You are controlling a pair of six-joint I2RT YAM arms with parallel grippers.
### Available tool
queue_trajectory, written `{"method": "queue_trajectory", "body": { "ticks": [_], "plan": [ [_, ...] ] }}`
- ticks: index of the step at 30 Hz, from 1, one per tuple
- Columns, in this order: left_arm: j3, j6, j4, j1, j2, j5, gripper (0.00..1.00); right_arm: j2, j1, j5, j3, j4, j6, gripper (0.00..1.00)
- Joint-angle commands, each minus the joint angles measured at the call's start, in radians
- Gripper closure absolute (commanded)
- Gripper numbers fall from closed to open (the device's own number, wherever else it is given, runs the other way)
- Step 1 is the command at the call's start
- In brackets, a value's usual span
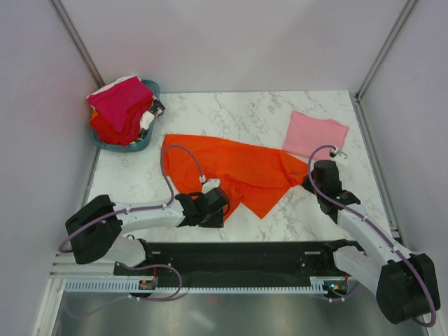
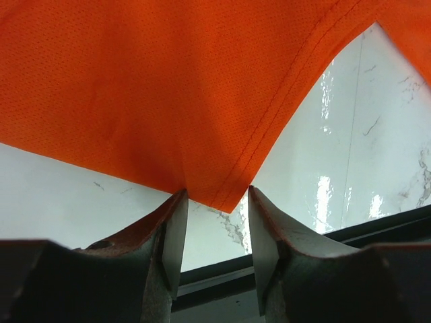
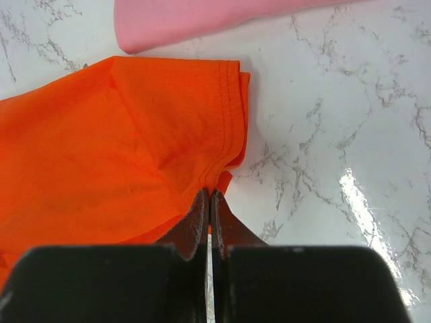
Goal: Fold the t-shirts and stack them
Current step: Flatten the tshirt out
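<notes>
The left claw [image 2: 217, 195] stands half open, with a hem corner of the orange t-shirt [image 1: 238, 166] between its tips, unclamped. The right claw [image 3: 209, 196] is closed, apparently pinching the sleeve hem; the shirt lies spread on the desk [image 1: 231, 115] between them

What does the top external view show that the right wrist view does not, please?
Only the top external view shows the teal basket heaped with shirts at far left, and the left gripper at a near corner of the orange t-shirt. Only the right wrist view shows the right gripper shut on its stitched hem. Both show the orange t-shirt, the pink t-shirt and the marble table.
</notes>
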Motion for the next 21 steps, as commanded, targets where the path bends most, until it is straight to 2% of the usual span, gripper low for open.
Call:
{"method": "queue_trajectory", "body": {
  "ticks": [1,5,10,11,15,19,21],
  "plan": [
    [0.024,0.027,-0.015,-0.016,0.046,-0.035,0.52,0.009,-0.003,0.019,-0.004,0.037,0.006,1.00],
    [0.028,0.019,-0.031,-0.015,0.089,-0.084,0.59,0.009,-0.003,0.016,-0.005,0.038,0.007,1.00],
    [0.075,0.035,-0.057,-0.015,0.162,-0.116,0.86,0.012,-0.003,0.016,-0.008,0.041,0.012,1.00],
    [0.093,0.036,-0.069,-0.015,0.181,-0.136,0.98,0.015,-0.005,0.014,-0.008,0.041,0.012,1.00],
    [0.094,0.035,-0.112,0.001,0.135,-0.199,0.98,0.030,-0.003,-0.010,-0.010,0.066,0.010,1.00],
    [0.061,0.098,-0.098,0.128,0.020,-0.147,0.98,0.125,-0.003,-0.121,0.022,0.147,0.006,1.00],
    [0.048,0.139,-0.086,0.182,-0.059,-0.123,0.98,0.229,-0.003,-0.196,0.082,0.187,0.007,1.00]
  ]
}}
